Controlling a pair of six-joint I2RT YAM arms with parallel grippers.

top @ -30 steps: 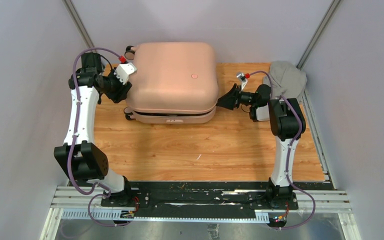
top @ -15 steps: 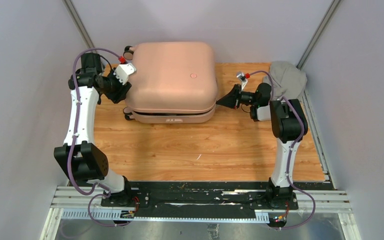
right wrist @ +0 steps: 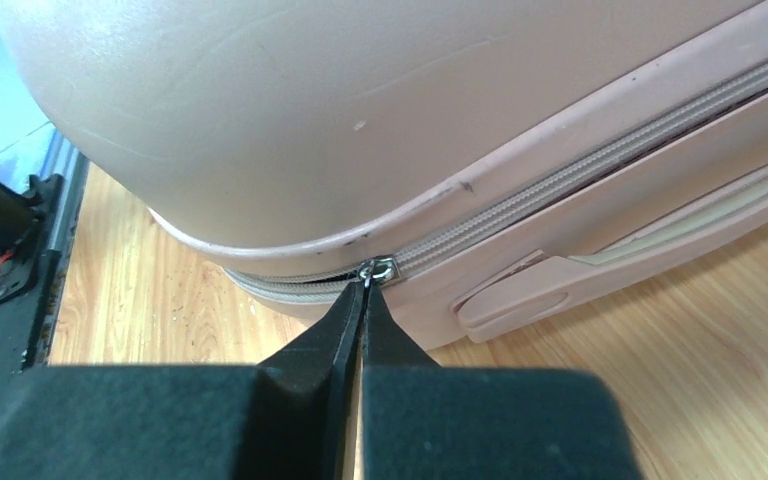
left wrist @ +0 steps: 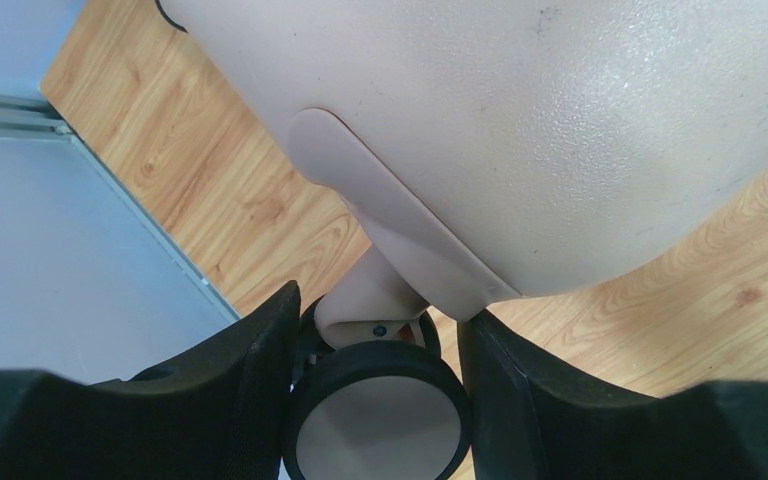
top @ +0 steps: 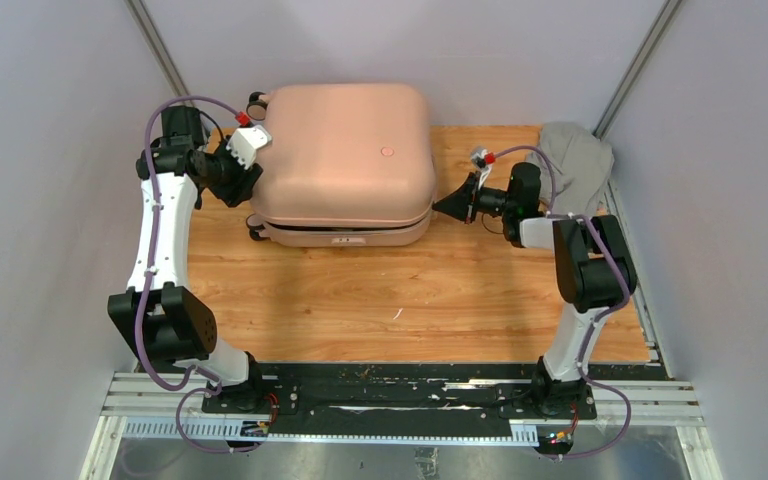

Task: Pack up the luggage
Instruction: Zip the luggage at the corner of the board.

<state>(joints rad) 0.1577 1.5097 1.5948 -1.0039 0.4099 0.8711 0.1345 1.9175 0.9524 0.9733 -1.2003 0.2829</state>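
The pale pink hard-shell luggage [top: 345, 160] lies flat at the back of the wooden table, lid down. My left gripper [top: 243, 183] is at its left side, shut on a black caster wheel [left wrist: 378, 412] that sits between the fingers. My right gripper [top: 448, 203] is at the luggage's right front corner, shut on the metal zipper pull [right wrist: 375, 271]. The zipper [right wrist: 580, 170] is closed to the right of the pull and still parted to its left. The luggage shell [right wrist: 310, 110] fills the top of the right wrist view.
A grey cloth bundle [top: 575, 155] lies at the back right corner behind my right arm. Grey walls stand close on both sides. A metal rail [left wrist: 20, 110] runs along the table's left edge.
My right arm's elbow has swung out to the right and forward. The gripper stays at the luggage's corner. The left arm has not moved.
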